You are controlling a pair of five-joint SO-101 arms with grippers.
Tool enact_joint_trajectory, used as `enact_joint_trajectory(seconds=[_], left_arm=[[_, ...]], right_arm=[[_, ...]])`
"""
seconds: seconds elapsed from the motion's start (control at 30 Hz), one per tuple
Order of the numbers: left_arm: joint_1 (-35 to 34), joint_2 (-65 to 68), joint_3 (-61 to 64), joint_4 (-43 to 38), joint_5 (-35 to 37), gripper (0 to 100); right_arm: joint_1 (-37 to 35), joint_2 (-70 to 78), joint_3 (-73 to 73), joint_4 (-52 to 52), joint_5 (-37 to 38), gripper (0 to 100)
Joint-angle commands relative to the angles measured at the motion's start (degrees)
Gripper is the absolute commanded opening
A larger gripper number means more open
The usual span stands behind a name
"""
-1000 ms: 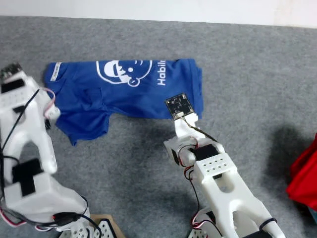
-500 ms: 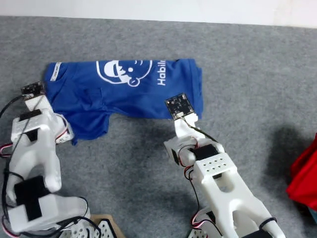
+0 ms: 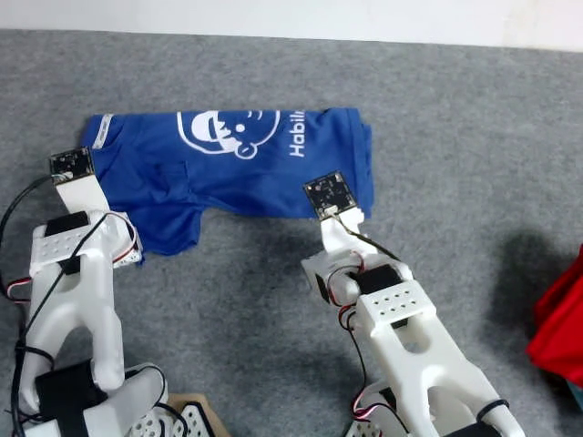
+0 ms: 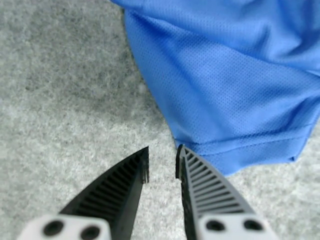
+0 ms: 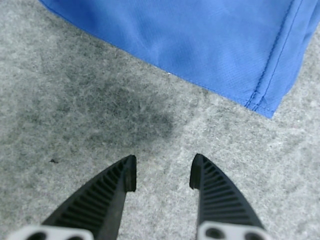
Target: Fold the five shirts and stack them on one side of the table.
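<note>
A blue shirt [image 3: 228, 168] with a white print lies partly folded at the back of the grey felt table. My left arm [image 3: 68, 264] hangs over the shirt's left sleeve. In the left wrist view my left gripper [image 4: 162, 162] is narrowly open just above the felt, one fingertip [image 4: 186, 156] at the hem of the blue sleeve [image 4: 230, 90]. My right arm [image 3: 392, 319] stands at the shirt's near right corner. My right gripper [image 5: 162, 172] is open over bare felt, a short way from the shirt's hemmed corner [image 5: 262, 105].
A red cloth [image 3: 557, 328] lies at the right edge of the table. A wooden piece [image 3: 196, 410] shows by the left arm's base. Grey felt [image 3: 455, 164] lies bare to the right of the shirt and in front of it.
My left arm has swung in from the table's left edge to the shirt's left sleeve. The right arm and the shirt have not moved.
</note>
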Motion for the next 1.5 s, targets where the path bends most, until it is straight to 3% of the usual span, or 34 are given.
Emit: enact_joint_trajectory(seconds=[0.0,0.4,0.5,0.73,1.03,1.1,1.33,1.47], left_arm=[[1.71,-1.98,1.19,-0.79,-0.7,11],[5.93,-2.07,2.51,-1.05,-3.25,11],[5.85,-1.98,3.21,-4.22,-3.34,12],[5.85,-1.98,8.13,-10.81,-5.01,29],[5.85,-1.98,8.75,-12.13,-4.92,30],[5.85,-1.98,8.84,-12.13,-4.92,27],[6.02,-2.07,8.57,-12.22,-4.92,1],[6.02,-2.07,8.57,-12.31,-4.92,1]], right_arm=[[-0.75,-0.04,-2.15,-1.01,-0.26,18.1],[-0.66,-0.04,-2.15,-1.01,-0.18,18.1],[-0.66,-0.04,-2.15,-1.01,-0.18,18.1],[-0.66,-0.04,-2.15,-1.01,-0.18,18.1],[-0.66,-0.04,-2.15,-1.01,-0.18,18.1],[-0.66,-0.04,-2.15,-1.01,-0.18,18.1],[-0.57,-0.04,-2.15,-1.01,-0.26,18.1],[-0.57,-0.04,-2.24,-1.01,-0.26,18.1]])
